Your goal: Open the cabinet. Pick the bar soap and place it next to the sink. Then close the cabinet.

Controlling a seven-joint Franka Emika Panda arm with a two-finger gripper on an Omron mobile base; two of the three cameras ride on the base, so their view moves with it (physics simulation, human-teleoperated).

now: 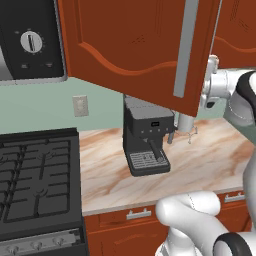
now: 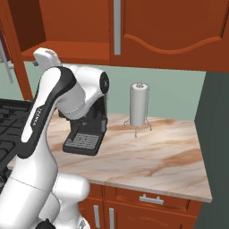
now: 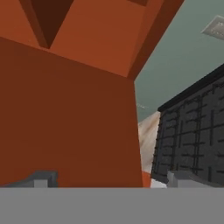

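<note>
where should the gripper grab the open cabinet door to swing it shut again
Best bet is the long vertical bar handle on the open cabinet door. It stands off the panel, so open jaws could straddle it sideways from the door's front face. Or, probably simpler, push the door's flat face near its free edge.

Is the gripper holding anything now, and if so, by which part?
Nothing is held. The gripper is open, its fingertips apart, close before the open cabinet door without gripping it.

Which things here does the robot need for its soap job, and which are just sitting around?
For the job:
cabinet, one door swung open
pincer, open, up by the cabinet

Just sitting around:
coffee machine
paper-towel roll
stove
drawers

No soap can be seen yet.
</note>
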